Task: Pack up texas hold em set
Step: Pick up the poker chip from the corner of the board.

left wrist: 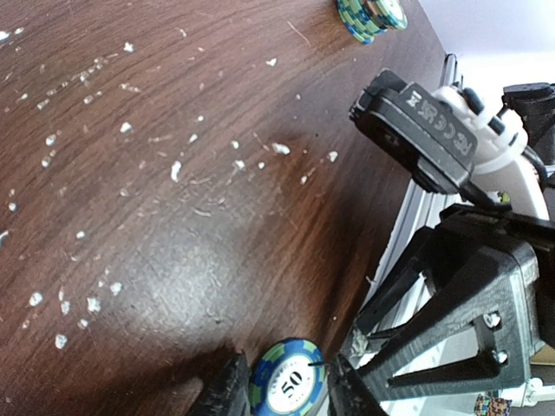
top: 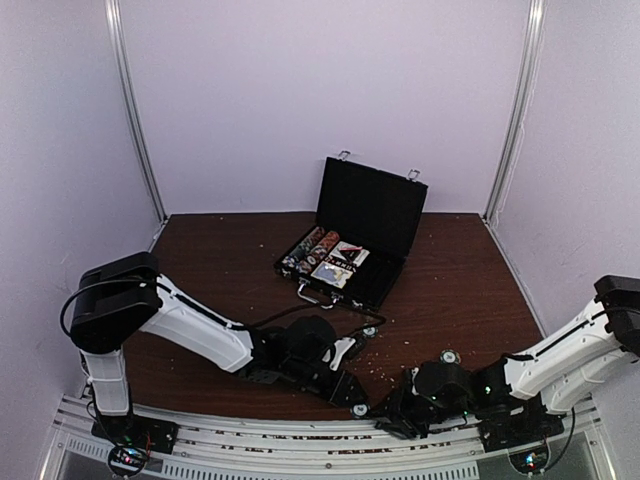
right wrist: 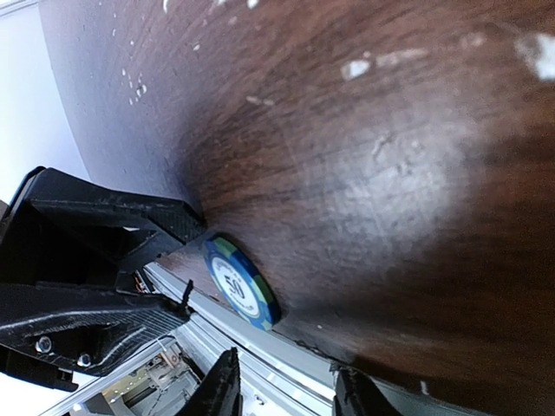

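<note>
The left gripper point(left wrist: 286, 397) reaches low over the near edge of the table point(left wrist: 173, 260). Its black jaws are closed in on a blue-and-green striped chip point(left wrist: 288, 378) marked 50, apparently pinching it across its width. The chip is a small, hard, smooth disc, light and likely to slip or roll, so a hold on opposite edges suits it better than one on its faces. Far and centre stands the open case point(top: 372, 208), stiff and black with silver latches, holding rows of chips point(top: 305, 250) and cards point(top: 340, 264). Just right of the held chip, the right gripper point(right wrist: 282, 392) has its jaws apart with nothing between them. Farther right, a short stack of chips point(left wrist: 371, 12) sits on the dark, grainy wood among white specks point(left wrist: 176, 170).
</note>
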Controlling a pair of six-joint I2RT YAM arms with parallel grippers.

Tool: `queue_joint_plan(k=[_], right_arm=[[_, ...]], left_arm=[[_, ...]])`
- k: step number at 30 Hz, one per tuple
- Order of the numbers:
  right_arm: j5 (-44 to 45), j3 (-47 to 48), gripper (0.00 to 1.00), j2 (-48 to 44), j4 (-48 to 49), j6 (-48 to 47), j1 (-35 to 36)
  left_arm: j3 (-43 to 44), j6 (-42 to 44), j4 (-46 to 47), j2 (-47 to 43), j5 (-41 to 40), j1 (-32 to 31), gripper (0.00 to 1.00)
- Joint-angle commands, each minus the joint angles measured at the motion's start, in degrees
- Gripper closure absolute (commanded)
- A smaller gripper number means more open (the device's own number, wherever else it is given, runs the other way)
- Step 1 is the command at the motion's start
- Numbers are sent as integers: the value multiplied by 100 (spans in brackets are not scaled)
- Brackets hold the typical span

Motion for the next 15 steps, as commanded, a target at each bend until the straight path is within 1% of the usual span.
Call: queue_joint_plan(k=[1, 8, 15], right_arm=[[510, -24, 63, 315, 30, 170, 87], [820, 52, 65, 684, 348, 467, 218], [1022, 100, 65, 697, 136, 667, 314]], left_arm=[[-100, -12, 49, 99, -5, -25, 67], [-473, -200, 367, -61, 263, -72, 67], [-533, -154, 323, -129, 347, -234, 67]])
